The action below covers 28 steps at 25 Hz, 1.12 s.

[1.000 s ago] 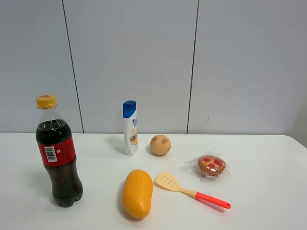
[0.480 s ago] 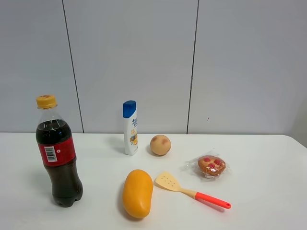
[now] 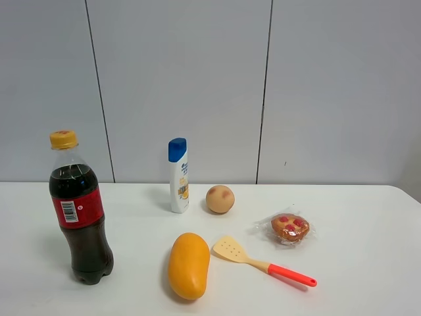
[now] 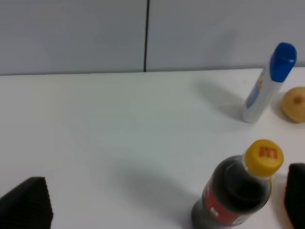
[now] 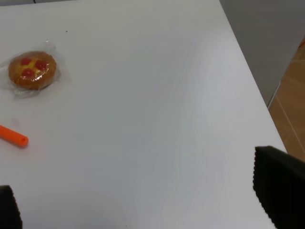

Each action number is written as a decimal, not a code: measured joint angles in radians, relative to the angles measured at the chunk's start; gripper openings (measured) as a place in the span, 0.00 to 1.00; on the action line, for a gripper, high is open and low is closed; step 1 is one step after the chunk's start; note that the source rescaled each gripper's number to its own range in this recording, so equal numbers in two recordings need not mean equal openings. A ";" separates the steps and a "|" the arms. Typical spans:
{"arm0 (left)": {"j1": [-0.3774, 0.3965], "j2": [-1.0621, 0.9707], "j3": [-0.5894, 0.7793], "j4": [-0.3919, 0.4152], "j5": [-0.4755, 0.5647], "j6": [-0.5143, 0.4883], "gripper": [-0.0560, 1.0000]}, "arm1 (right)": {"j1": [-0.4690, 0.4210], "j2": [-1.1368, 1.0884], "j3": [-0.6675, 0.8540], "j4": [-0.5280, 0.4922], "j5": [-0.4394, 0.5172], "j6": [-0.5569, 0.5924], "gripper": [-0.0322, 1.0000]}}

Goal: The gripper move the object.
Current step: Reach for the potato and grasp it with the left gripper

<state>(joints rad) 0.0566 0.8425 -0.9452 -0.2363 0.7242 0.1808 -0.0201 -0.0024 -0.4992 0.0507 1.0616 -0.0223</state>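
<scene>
The small round tan-orange peach [image 3: 220,199] with a reddish blush sits on the white table [image 3: 368,217], just right of the shampoo bottle [image 3: 178,175]. It also shows in the left wrist view [image 4: 294,104], beyond the cola bottle. Neither gripper shows in the exterior high view. My left gripper [image 4: 161,202] is open and empty, with its black fingertips [image 4: 26,200] wide apart near the cola bottle [image 4: 238,193]. My right gripper [image 5: 143,198] is open and empty over the table's right part, far from the peach, which does not show in the right wrist view.
A cola bottle [image 3: 80,210] stands at the left. An orange-yellow mango [image 3: 189,264] and a spatula [image 3: 260,261] with a red handle lie in front. A wrapped pastry [image 3: 290,226] with red spots lies at the right, also in the right wrist view [image 5: 32,70]. The table's right edge [image 5: 248,76] is close.
</scene>
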 joint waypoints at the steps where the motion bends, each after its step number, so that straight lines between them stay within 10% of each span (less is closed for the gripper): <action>1: -0.028 0.018 0.000 -0.001 -0.020 0.000 1.00 | 0.000 0.000 0.000 0.000 0.000 0.000 1.00; 11: -0.341 0.165 -0.041 -0.009 -0.217 -0.042 1.00 | 0.000 0.000 0.000 0.000 0.000 0.000 1.00; 28: -0.647 0.630 -0.417 0.058 -0.170 -0.072 1.00 | 0.000 0.000 0.000 0.000 0.000 0.000 1.00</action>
<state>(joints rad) -0.5905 1.4725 -1.3622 -0.1781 0.5539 0.1089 -0.0201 -0.0024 -0.4992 0.0507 1.0616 -0.0223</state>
